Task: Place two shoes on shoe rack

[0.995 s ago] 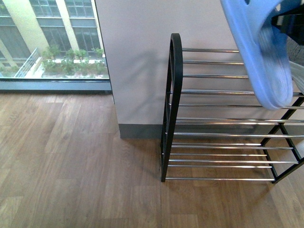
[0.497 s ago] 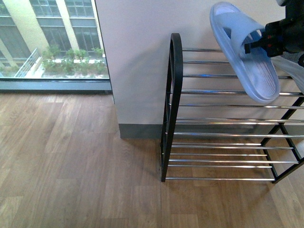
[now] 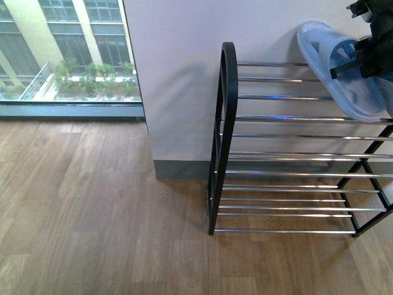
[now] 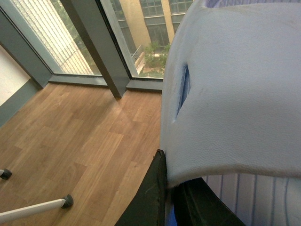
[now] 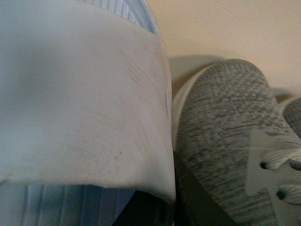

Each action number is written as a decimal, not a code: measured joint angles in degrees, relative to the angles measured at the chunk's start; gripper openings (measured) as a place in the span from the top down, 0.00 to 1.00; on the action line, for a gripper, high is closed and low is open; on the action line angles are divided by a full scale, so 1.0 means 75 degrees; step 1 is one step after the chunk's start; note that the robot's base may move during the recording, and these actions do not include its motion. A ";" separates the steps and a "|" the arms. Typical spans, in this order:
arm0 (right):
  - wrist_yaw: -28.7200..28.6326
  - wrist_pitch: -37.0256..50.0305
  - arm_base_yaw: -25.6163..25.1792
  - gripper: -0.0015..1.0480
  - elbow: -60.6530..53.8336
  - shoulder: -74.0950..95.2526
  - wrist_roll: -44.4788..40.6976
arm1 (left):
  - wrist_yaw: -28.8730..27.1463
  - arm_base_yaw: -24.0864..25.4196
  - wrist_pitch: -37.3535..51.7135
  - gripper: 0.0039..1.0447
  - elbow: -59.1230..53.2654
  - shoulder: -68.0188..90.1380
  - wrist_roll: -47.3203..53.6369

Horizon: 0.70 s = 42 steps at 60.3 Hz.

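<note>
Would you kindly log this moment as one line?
right gripper: shut on sandal | sandal: on rack top tier, beside sneaker | left gripper: shut on second sandal

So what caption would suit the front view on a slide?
Right gripper lowers a pale blue sandal onto the shoe rack top tier.
</note>
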 joint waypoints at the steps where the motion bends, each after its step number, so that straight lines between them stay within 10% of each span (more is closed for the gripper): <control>1: 0.0020 -0.0023 -0.0012 0.98 0.0035 0.0009 -0.0041 | 0.0000 0.0000 0.0000 0.99 0.0000 0.0000 -0.0003; 27: -0.0201 -0.0338 -0.0082 0.98 0.0111 -0.0003 -0.0111 | 0.0000 0.0000 0.0000 0.99 0.0000 0.0000 0.0000; 42: -0.0615 -0.0711 -0.0076 0.63 0.0052 -0.0172 0.0105 | 0.0000 0.0000 0.0000 0.99 0.0000 0.0000 0.0000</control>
